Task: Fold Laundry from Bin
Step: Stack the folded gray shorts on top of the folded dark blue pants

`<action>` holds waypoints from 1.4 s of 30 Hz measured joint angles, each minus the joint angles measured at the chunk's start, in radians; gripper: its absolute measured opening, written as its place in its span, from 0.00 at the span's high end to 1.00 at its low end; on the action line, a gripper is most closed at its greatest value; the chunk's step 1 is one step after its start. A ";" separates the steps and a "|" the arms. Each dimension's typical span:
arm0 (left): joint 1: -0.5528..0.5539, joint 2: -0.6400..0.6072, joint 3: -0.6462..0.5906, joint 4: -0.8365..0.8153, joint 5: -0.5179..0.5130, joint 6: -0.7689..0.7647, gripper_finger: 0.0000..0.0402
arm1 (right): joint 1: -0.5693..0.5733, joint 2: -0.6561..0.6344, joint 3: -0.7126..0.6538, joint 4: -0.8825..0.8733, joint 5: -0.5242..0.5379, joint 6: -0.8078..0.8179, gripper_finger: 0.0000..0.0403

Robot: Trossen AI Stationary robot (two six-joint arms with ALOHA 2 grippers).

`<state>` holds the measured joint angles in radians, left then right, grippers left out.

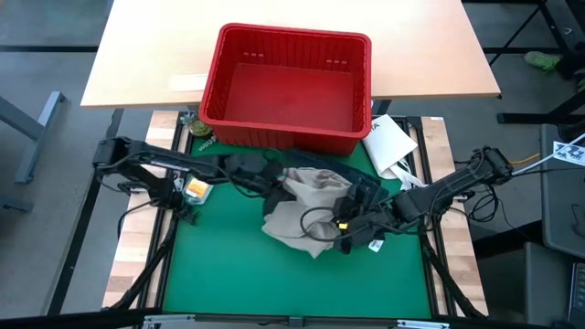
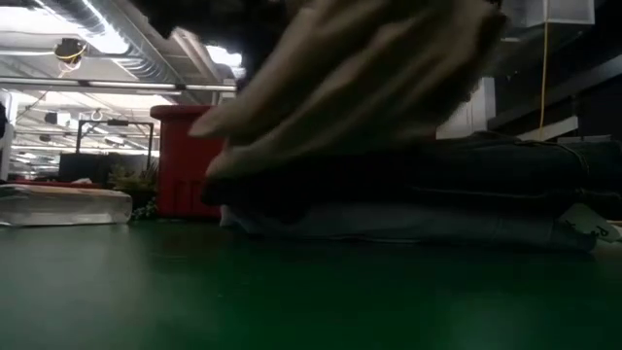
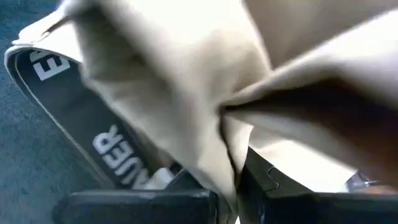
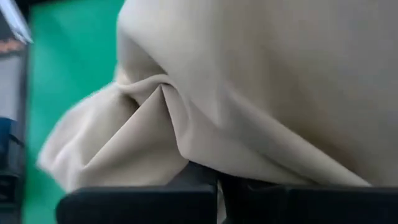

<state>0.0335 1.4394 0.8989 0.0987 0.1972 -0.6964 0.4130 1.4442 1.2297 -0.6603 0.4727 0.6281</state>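
Note:
The tan khaki trousers hang bunched over the middle of the green mat, lifted between both grippers; in the low view they show as a pale blur. Under them a dark garment lies on a light blue one, flat on the mat. My left gripper is shut on the trousers' left side, my right gripper on their right side. The red bin stands behind the mat. My left gripper pinches a gathered fold of the tan trousers between its two fingers, coming from the table's left and slanting a little down. The cloth spreads up and away from the fingers in slack creases. How many layers, I cannot tell. My right gripper pinches a bunched fold of the tan trousers between its two fingers, coming from the table's right and slanting down. The cloth drapes slack over and beyond the fingers, above the mat.
A white flat packet lies at the mat's far right corner beside the bin. A clear packet lies at the mat's left in the low view. The mat's near half is bare green.

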 joint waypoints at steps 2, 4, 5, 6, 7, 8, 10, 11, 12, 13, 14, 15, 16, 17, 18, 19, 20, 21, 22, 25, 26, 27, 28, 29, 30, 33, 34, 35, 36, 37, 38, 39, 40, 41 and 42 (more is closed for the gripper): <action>0.004 0.049 0.037 -0.041 0.001 0.021 0.95 | 0.000 -0.014 0.000 -0.082 0.003 0.022 1.00; 0.012 0.088 0.061 -0.075 0.001 0.038 0.95 | 0.000 -0.022 0.000 -0.167 0.003 0.050 1.00; 0.018 0.102 0.065 -0.088 0.001 0.047 0.95 | 0.000 -0.023 0.000 -0.211 0.000 0.066 1.00; 0.025 0.112 0.065 -0.098 0.003 0.052 0.95 | 0.000 -0.023 0.000 -0.254 -0.007 0.080 1.00; 0.033 0.118 0.065 -0.111 0.001 0.052 0.95 | -0.001 -0.023 0.000 -0.296 -0.016 0.096 1.00; 0.042 0.122 0.065 -0.124 -0.005 0.053 0.95 | -0.001 -0.021 0.000 -0.334 -0.020 0.109 1.00; 0.061 0.124 0.065 -0.138 -0.024 0.065 0.95 | -0.001 -0.015 0.000 -0.391 -0.019 0.133 1.00; 0.072 0.124 0.065 -0.140 -0.030 0.075 0.95 | -0.001 -0.014 0.000 -0.413 -0.019 0.143 1.00; 0.082 0.124 0.065 -0.138 -0.036 0.078 0.95 | -0.001 -0.013 0.000 -0.429 -0.018 0.151 1.00; 0.093 0.124 0.065 -0.135 -0.045 0.079 0.95 | -0.001 -0.013 0.000 -0.438 -0.010 0.154 1.00; 0.104 0.124 0.065 -0.131 -0.049 0.081 0.95 | -0.001 -0.013 0.000 -0.440 0.006 0.156 1.00; 0.115 0.124 0.065 -0.128 -0.050 0.081 0.95 | -0.001 -0.013 0.000 -0.440 0.021 0.156 1.00; 0.124 0.124 0.065 -0.124 -0.051 0.081 0.95 | -0.001 -0.013 0.000 -0.437 0.033 0.156 1.00; 0.131 0.124 0.065 -0.118 -0.052 0.082 0.95 | -0.001 -0.013 0.000 -0.431 0.034 0.156 1.00; 0.137 0.124 0.065 -0.109 -0.052 0.082 0.95 | -0.001 -0.013 0.000 -0.427 0.034 0.156 1.00; 0.142 0.124 0.065 -0.098 -0.052 0.082 0.95 | -0.001 -0.013 0.000 -0.422 0.033 0.156 1.00; 0.146 0.124 0.065 -0.084 -0.052 0.084 0.95 | -0.001 -0.013 0.000 -0.417 0.029 0.156 1.00; 0.149 0.124 0.065 -0.069 -0.052 0.091 0.95 | -0.001 -0.013 0.000 -0.413 0.014 0.157 1.00; 0.151 0.124 0.065 -0.055 -0.052 0.102 0.95 | -0.001 -0.013 0.000 -0.413 -0.005 0.156 1.00; 0.154 0.124 0.065 -0.064 -0.067 0.134 0.95 | -0.001 -0.013 0.000 -0.419 -0.037 0.157 1.00; 0.153 0.126 0.065 -0.075 -0.076 0.151 0.95 | -0.001 -0.013 0.000 -0.421 -0.041 0.156 1.00; 0.151 0.127 0.065 -0.085 -0.087 0.165 0.95 | -0.001 -0.013 0.000 -0.420 -0.044 0.156 1.00; 0.148 0.127 0.065 -0.095 -0.098 0.181 0.95 | -0.001 -0.013 0.000 -0.420 -0.046 0.156 1.00; 0.145 0.127 0.065 -0.103 -0.111 0.196 0.95 | -0.001 -0.013 0.000 -0.421 -0.046 0.156 1.00; 0.142 0.127 0.065 -0.109 -0.125 0.214 0.94 | -0.001 -0.013 0.000 -0.423 -0.046 0.156 1.00; 0.140 0.127 0.065 -0.114 -0.166 0.279 0.90 | -0.001 -0.013 0.000 -0.450 -0.046 0.156 0.99; 0.140 0.127 0.065 -0.113 -0.179 0.297 0.88 | -0.001 -0.013 0.000 -0.458 -0.046 0.156 0.98; 0.140 0.127 0.065 -0.113 -0.190 0.312 0.86 | -0.001 -0.013 0.000 -0.466 -0.046 0.156 0.97; 0.140 0.127 0.065 -0.113 -0.201 0.320 0.85 | -0.001 -0.013 0.000 -0.470 -0.046 0.156 0.96; 0.140 0.127 0.065 -0.113 -0.215 0.323 0.83 | -0.001 -0.013 0.000 -0.471 -0.046 0.156 0.94; 0.140 0.127 0.065 -0.114 -0.229 0.325 0.81 | -0.001 -0.013 0.000 -0.471 -0.047 0.156 0.93; 0.140 0.127 0.065 -0.114 -0.241 0.325 0.80 | -0.001 -0.013 0.000 -0.471 -0.047 0.156 0.91; 0.140 0.127 0.065 -0.114 -0.249 0.327 0.78 | -0.001 -0.013 0.000 -0.472 -0.047 0.156 0.90; 0.140 0.127 0.065 -0.114 -0.254 0.335 0.76 | -0.001 -0.013 0.000 -0.472 -0.047 0.156 0.88; 0.140 0.127 0.065 -0.114 -0.261 0.344 0.75 | -0.001 -0.013 0.000 -0.472 -0.047 0.156 0.87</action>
<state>0.1738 1.5665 0.9642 -0.0158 -0.0638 -0.3524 0.4118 1.4315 1.2297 -1.1325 0.4255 0.7841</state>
